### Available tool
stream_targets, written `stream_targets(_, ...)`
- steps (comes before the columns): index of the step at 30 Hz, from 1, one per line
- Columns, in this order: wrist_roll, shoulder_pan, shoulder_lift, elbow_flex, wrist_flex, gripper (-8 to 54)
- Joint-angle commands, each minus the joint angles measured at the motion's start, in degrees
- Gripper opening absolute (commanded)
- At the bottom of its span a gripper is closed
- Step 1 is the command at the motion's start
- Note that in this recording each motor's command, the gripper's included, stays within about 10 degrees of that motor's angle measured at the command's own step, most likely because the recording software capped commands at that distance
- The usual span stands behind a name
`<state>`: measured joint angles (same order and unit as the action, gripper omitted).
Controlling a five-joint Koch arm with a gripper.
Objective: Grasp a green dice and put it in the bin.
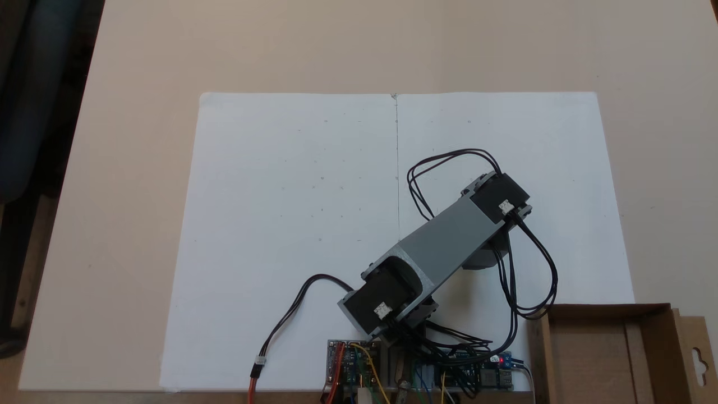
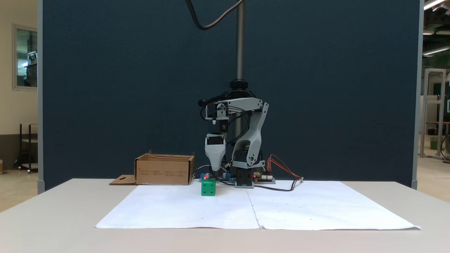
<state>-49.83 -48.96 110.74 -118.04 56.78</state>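
Observation:
A small bright green dice (image 2: 208,187) sits on the white paper (image 2: 256,207), in front of the arm's base. My gripper (image 2: 215,170) hangs pointing straight down, just above the dice and a little to its right. Its jaws line up as one tapered grey piece, so whether it is open or shut is unclear. From above, the grey arm link (image 1: 449,235) covers the gripper and the dice beneath it. The bin (image 2: 163,174), a shallow brown cardboard box, stands left of the base; seen from above, the bin (image 1: 541,353) is at the bottom right.
The robot base with circuit boards (image 1: 359,359) and loose cables (image 1: 286,320) sits at the paper's far edge. A flat flap with a keyhole cutout (image 1: 697,359) sticks out from the bin. A dark partition (image 2: 316,88) stands behind the table.

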Motion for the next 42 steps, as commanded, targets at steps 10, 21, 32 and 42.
stream_targets(10,-8.09,-0.09,-3.43,-0.88,-11.16,49.4)
stream_targets(21,-10.37,-3.25,-6.68,-1.23,-13.18,49.3)
stream_targets(32,-10.02,-3.25,-6.59,-4.13,-14.06,46.9)
stream_targets(42,-8.96,-2.99,-6.59,-5.62,-14.59,45.7)
